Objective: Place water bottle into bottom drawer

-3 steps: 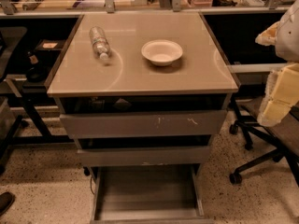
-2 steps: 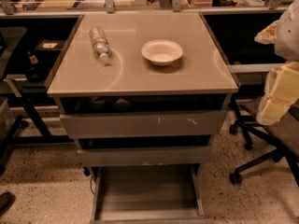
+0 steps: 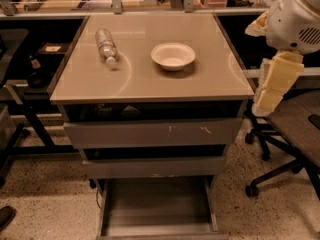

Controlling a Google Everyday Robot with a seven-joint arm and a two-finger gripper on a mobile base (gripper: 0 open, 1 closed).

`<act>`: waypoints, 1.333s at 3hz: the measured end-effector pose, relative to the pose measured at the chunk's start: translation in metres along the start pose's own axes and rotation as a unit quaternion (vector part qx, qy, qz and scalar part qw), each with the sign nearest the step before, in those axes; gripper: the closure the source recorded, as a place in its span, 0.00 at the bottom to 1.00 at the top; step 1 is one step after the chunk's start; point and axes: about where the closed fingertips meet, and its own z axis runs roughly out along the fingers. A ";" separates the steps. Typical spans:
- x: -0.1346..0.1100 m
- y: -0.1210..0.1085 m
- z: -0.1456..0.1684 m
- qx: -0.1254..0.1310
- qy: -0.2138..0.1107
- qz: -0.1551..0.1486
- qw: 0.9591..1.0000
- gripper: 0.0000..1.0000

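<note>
Gripper [image 3: 272, 86]: cream-coloured, hanging off the white arm [image 3: 295, 14] at the right of the view. It sits outside the cabinet, just beside the right front corner of the cabinet top [image 3: 150, 81], touches nothing, and carries nothing. Spread or pressed together: spread.

Nearest, low and to the left of the gripper: bottom drawer [image 3: 157, 204], pulled out toward the camera, plain grey floor showing. Well apart from the gripper.

Above it, left of the gripper: two grey drawer fronts, the lower [image 3: 155, 167] and the upper [image 3: 155, 133]. The upper one has a few pale scuffs. Both look pushed most of the way in, each with a dark gap above it.

Just below and right of the gripper: office chair [image 3: 295, 129], seat and wheeled base partly in view.

Up on the cabinet top, left of the gripper and farther back: white bowl [image 3: 173, 55], upright, near the middle of the top.

Farther left again: water bottle [image 3: 106, 46], lying on its side on the top. Its cap end is toward the camera and its body angles away. It lies apart from the bowl and well apart from the gripper, with the bowl roughly between the two. The bottle is not in the drawer.

Farthest back, beyond the cabinet: bench [image 3: 75, 3] with clutter too small to identify.
</note>
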 end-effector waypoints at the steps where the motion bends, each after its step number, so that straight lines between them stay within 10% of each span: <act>1: -0.002 0.000 0.000 0.003 0.001 -0.001 1.000 0.00; 4: -0.058 -0.103 0.049 0.001 -0.085 0.090 0.992 0.00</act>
